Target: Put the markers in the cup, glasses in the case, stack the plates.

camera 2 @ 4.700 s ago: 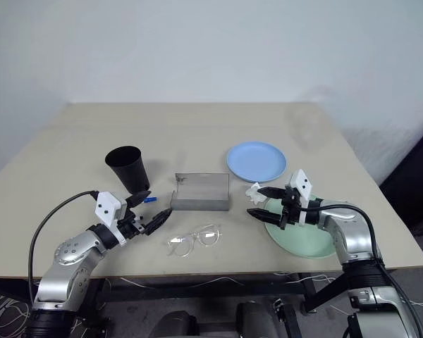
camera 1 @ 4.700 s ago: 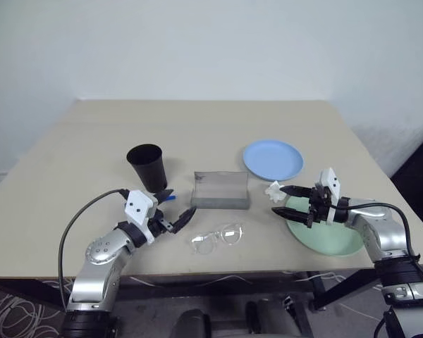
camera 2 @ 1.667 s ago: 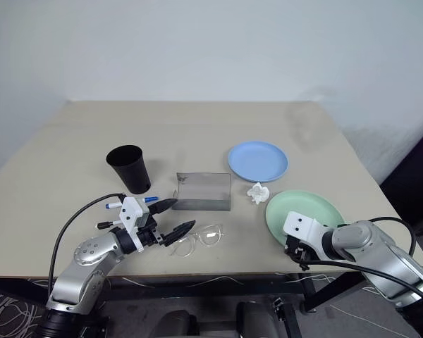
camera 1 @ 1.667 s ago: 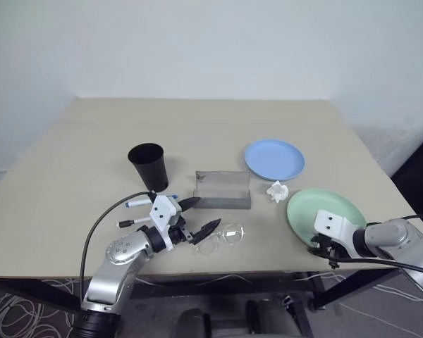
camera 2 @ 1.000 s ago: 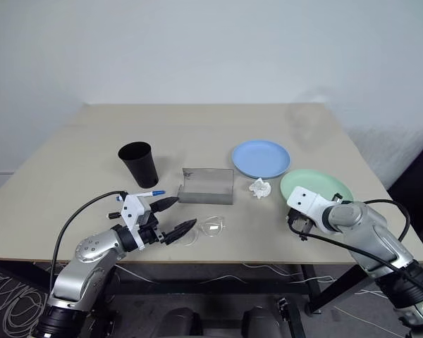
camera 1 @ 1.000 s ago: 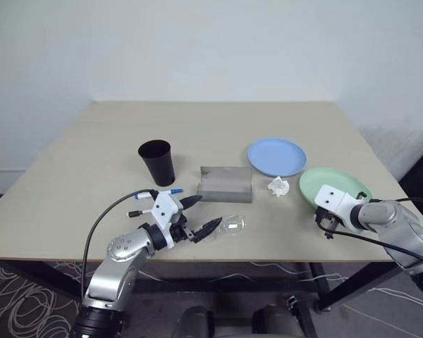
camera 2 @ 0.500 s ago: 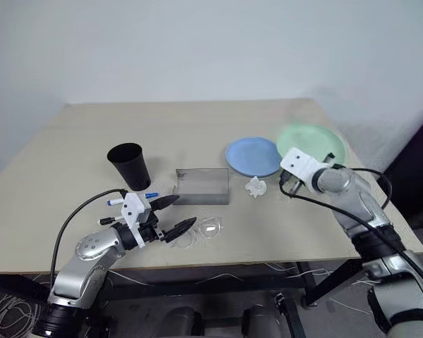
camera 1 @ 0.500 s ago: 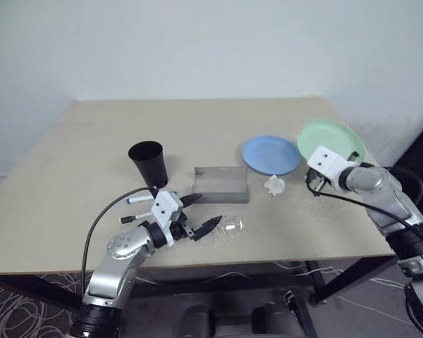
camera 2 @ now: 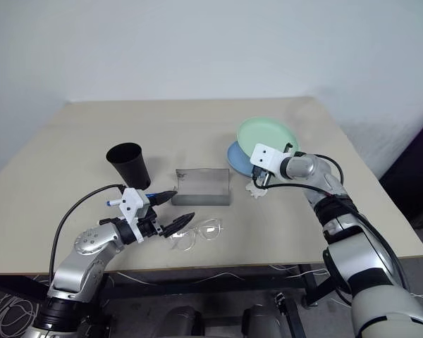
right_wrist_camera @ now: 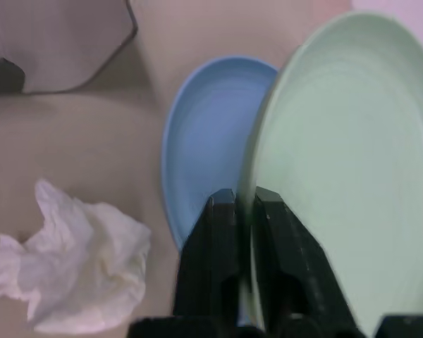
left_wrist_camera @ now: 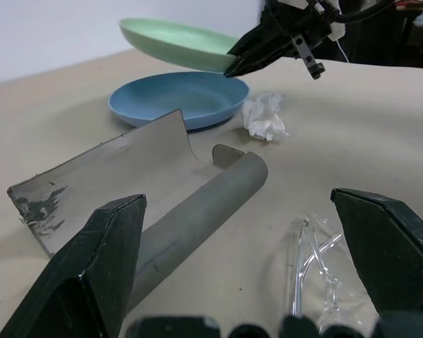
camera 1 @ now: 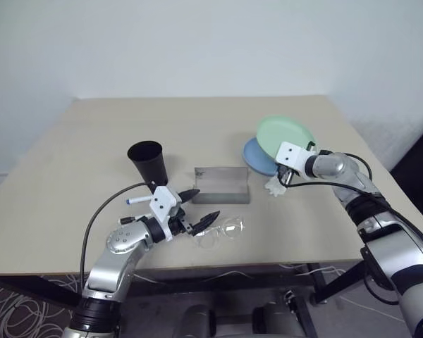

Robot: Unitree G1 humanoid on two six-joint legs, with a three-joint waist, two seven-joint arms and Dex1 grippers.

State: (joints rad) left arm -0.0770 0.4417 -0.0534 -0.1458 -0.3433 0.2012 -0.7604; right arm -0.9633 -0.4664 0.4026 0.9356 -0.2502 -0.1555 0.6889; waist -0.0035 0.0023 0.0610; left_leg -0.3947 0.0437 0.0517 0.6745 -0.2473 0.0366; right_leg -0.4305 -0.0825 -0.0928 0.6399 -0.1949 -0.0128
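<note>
Honestly, judging the mint green plate (camera 1: 285,132) as light, stiff and a bit slick: thin hard rim, shallow dish, no give. Best taken at the rim, exactly where the right gripper (right_wrist_camera: 244,201) has it, one finger above and one below, clenched on the edge nearest the robot. Hangs tilted, far side up, partly over the light blue plate (camera 1: 254,154), not touching it as far as can be told. Probably fine with a short drop, but likely to skate sideways if let go while tilted, so worth levelling first.

Looks-wise: round, pale mint, smooth, glossy, about the size of the blue one, which lies flat on the table (camera 1: 197,127) at roughly 2 o'clock from the table's middle.

Rest of the spread, reading the far edge as 12:
- grey case (camera 1: 222,184) near the centre, smoky lid standing open
- glasses (camera 1: 221,231) at 6 o'clock of the case, clear frame, fragile, better lifted by the bridge than by a lens
- black cup (camera 1: 148,163) at 9 o'clock of the case, upright
- markers (camera 1: 137,200) at 6 o'clock of the cup
- crumpled white lump (camera 1: 275,186) at 6 o'clock of the blue plate

Left gripper (camera 1: 199,205) spread wide, grasping nothing, just at 9 o'clock of the glasses.
</note>
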